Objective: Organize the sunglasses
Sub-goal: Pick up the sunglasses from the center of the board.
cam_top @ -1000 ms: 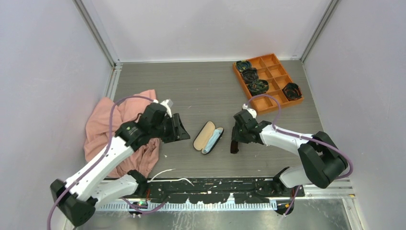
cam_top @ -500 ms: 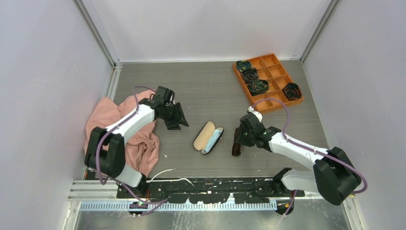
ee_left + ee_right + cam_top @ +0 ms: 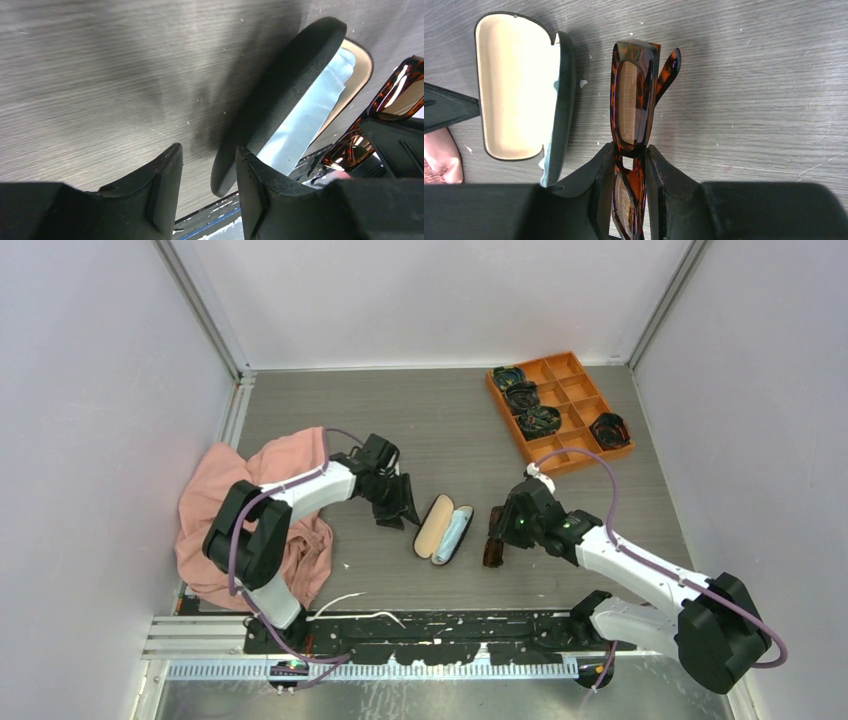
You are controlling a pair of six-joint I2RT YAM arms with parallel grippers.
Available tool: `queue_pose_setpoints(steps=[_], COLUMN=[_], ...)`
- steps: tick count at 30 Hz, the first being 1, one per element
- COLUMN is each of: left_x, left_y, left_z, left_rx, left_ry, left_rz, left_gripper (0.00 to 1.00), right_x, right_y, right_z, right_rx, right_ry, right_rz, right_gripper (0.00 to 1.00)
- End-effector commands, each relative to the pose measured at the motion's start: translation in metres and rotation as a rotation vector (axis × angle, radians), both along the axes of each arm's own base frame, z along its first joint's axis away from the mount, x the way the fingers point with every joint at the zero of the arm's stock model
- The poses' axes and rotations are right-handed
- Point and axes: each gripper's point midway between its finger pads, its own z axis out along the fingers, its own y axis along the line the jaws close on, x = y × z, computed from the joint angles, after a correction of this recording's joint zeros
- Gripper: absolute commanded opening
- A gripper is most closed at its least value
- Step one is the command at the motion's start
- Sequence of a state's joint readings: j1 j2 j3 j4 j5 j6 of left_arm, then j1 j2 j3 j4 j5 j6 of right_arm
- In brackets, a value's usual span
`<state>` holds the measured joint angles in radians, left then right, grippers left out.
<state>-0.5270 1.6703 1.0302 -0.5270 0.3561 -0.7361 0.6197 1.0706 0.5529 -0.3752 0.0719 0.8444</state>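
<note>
- The sunglasses (image 3: 631, 107) are gripped at the bridge by the right gripper (image 3: 629, 152), just beside the open case (image 3: 514, 85).
- The left gripper (image 3: 207, 160) is held empty, jaws apart, near the case's lid.
- Next, the sunglasses probably must be lowered lengthwise into the case.

Robot lab cell, plain white walls (image 3: 430, 300), alu corner rails (image 3: 205, 310), grey bench (image 3: 440, 430) w/ black arm-mount plate (image 3: 450, 625)
</note>
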Motion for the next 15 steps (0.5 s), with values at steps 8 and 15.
queue_pose_setpoints(steps=[8,15], left_x=[-0.005,-0.005], left_y=[-0.035,-0.038], left_z=[0.013,0.009], left_rx=[-0.072,-0.072], left_ry=[-0.042,-0.038], left_rz=[-0.039,-0.045], left_gripper=[0.45,0.45], right_x=[0.004,0.006], right_y=[0.007,0.014], right_z=[0.038,0.050], right_rx=[0.072,0.102], right_ry=[-0.050,-0.058], right_rz=[-0.005,0.012], right_gripper=[0.26,0.26])
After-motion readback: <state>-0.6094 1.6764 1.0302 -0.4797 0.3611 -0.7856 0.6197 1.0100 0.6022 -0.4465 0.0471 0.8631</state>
